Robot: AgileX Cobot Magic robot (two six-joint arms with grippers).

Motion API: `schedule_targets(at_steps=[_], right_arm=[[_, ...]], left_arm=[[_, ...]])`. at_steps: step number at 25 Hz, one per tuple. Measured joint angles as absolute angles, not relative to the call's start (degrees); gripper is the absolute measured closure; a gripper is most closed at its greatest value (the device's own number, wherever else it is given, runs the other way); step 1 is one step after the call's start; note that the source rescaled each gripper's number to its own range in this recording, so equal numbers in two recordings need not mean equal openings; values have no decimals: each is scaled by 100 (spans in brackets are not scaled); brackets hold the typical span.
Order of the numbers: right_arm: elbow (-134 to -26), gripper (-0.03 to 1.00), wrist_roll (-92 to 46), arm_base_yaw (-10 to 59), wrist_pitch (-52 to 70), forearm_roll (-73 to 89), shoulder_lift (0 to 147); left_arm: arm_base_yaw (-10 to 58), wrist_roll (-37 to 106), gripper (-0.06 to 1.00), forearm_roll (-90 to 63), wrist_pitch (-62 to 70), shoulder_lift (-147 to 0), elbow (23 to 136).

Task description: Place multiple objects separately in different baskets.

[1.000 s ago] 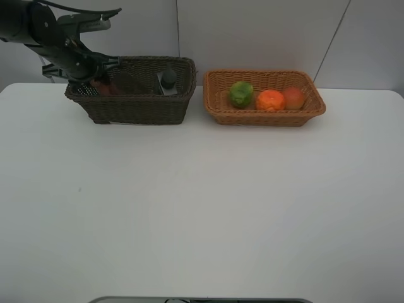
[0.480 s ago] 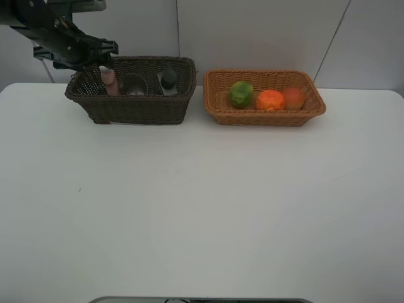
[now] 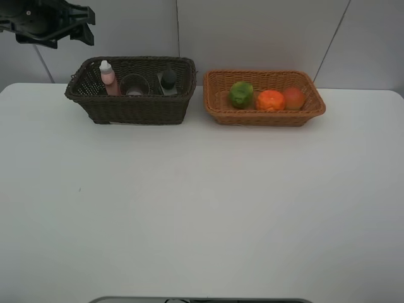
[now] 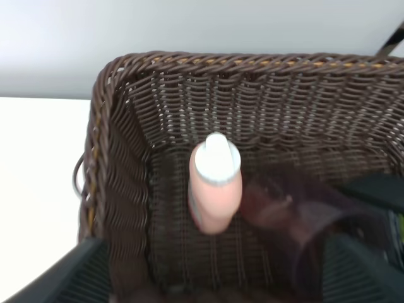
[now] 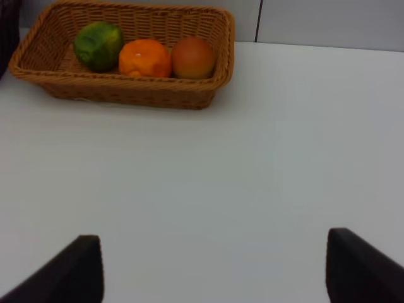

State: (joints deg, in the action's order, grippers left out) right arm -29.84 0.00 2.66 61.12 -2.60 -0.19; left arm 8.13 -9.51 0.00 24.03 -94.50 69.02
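The dark brown basket [image 3: 132,107] holds the pink white-capped bottle [image 3: 107,77], the mauve cup [image 3: 134,85] and the dark square bottle [image 3: 167,81]. The pink bottle [image 4: 216,192] stands upright on its own beside the cup [image 4: 297,221]. My left gripper [image 3: 83,28] hangs open above and behind the basket's left end, holding nothing. In the light tan basket [image 3: 265,118] lie the green fruit [image 3: 240,93], the orange [image 3: 271,100] and the peach [image 3: 293,97]. My right gripper [image 5: 214,271] is open over bare table, well short of that basket [image 5: 126,95].
White table [image 3: 202,202] spreads in front of both baskets. A grey wall stands close behind them. The two baskets sit side by side with a narrow gap. The right arm does not show in the exterior high view.
My left gripper opened, let go of the pink bottle in the dark basket, and rose up and back. The bottle stays upright. The right side has not moved.
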Motion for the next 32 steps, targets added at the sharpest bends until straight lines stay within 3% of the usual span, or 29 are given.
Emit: schedule_targets(at_steps=[5,16,27,32], right_arm=[[-2984,17,0,266,6112,-260,-19],[-2984,17,0,266,6112,-260,-19],[-2984,17,0,266,6112,-260,-19],[-2984,17,0,266,6112,-260,-19]], left_arm=[[813,-934,-5,0,2389,-8151,5992],[813,-934,-6,37,3497,-4784,4034],[813,-810,-6,99,5959,-1478,3703],[813,-416,-6,138,6378,-590,3696]])
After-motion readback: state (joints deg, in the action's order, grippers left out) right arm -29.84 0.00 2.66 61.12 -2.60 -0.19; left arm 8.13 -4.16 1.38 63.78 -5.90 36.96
